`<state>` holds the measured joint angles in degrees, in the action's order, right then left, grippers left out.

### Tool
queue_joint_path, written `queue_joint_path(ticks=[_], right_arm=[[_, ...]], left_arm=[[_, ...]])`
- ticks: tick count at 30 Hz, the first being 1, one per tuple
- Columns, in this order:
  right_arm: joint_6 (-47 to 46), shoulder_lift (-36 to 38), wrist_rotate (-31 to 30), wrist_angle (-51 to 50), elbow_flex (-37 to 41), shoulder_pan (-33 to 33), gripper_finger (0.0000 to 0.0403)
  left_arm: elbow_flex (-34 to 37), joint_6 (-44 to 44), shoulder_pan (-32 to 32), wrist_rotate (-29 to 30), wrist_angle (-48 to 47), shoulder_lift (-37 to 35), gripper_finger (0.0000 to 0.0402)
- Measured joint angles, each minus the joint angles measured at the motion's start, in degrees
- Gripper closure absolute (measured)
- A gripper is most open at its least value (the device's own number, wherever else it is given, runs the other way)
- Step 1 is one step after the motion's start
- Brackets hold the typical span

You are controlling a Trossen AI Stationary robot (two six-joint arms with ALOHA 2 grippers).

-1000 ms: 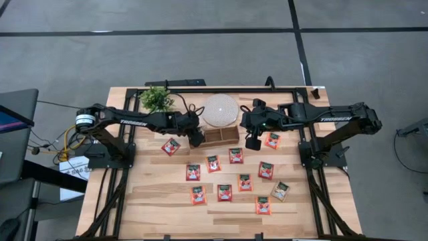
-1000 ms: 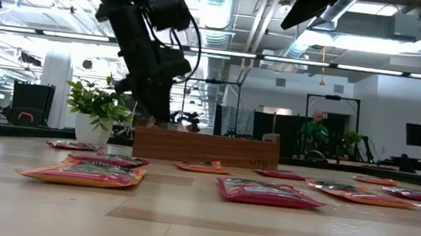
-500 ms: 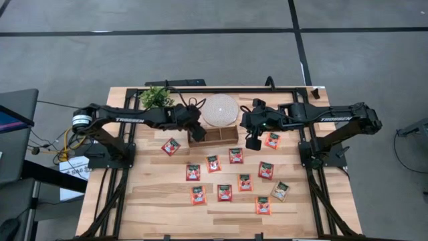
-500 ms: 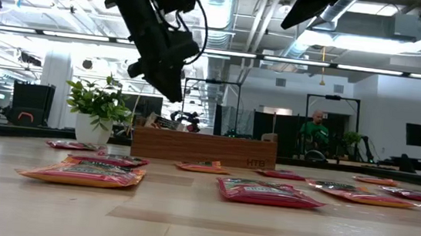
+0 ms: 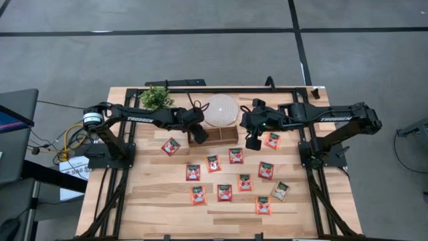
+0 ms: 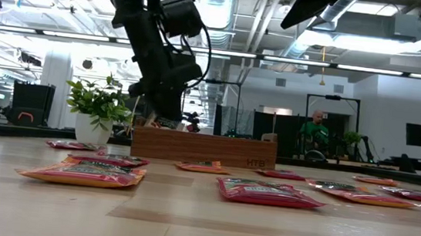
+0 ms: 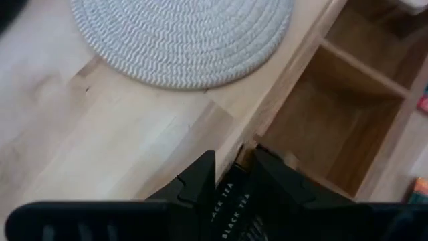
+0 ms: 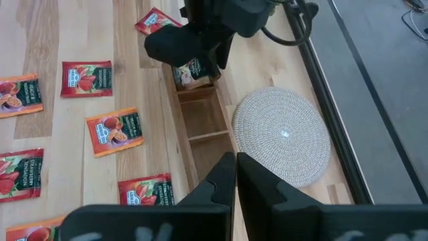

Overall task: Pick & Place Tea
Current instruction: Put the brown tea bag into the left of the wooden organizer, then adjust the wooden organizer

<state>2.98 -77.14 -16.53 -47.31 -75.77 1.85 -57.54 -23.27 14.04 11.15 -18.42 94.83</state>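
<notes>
Eleven tea sachets (image 5: 224,193) lie flat on pale wood-plank table (image 5: 167,201), mostly red-orange, one beige at right near side. Left gripper (image 5: 198,136) over left compartment of wooden tray (image 5: 224,136), jaws part open around sachet (image 8: 189,72) (black-tea label visible in wrist view). Right gripper (image 5: 252,143) hovers right of tray, jaws together. White woven disc (image 5: 220,110) and potted plant (image 5: 156,98) at far edge. Grey floor around; office room behind, person (image 6: 316,133) in green far off.

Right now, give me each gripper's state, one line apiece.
Left gripper: part open around a black tea sachet, at the wooden tray's left end compartment.
Right gripper: shut, empty, hovering by the tray's right end.
</notes>
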Motion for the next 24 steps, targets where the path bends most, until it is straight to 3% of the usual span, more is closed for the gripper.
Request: queue_joint_path(ticks=[15, 20, 24], right_arm=[[0.0, 0.0, 0.0, -0.2, 0.0, 0.0, 0.0395], [0.0, 0.0, 0.0, -0.7, 0.0, 0.0, 0.0395], [0.0, 0.0, 0.0, -1.5, 0.0, 0.0, 0.0395]], left_arm=[[-1.7, -0.6, 0.0, -0.6, 0.9, -1.5, 0.0312], [-7.3, -4.1, -2.8, -0.4, -9.0, -4.6, 0.0312], [-8.8, -13.2, -6.6, -1.3, -19.0, -5.7, 0.0312]])
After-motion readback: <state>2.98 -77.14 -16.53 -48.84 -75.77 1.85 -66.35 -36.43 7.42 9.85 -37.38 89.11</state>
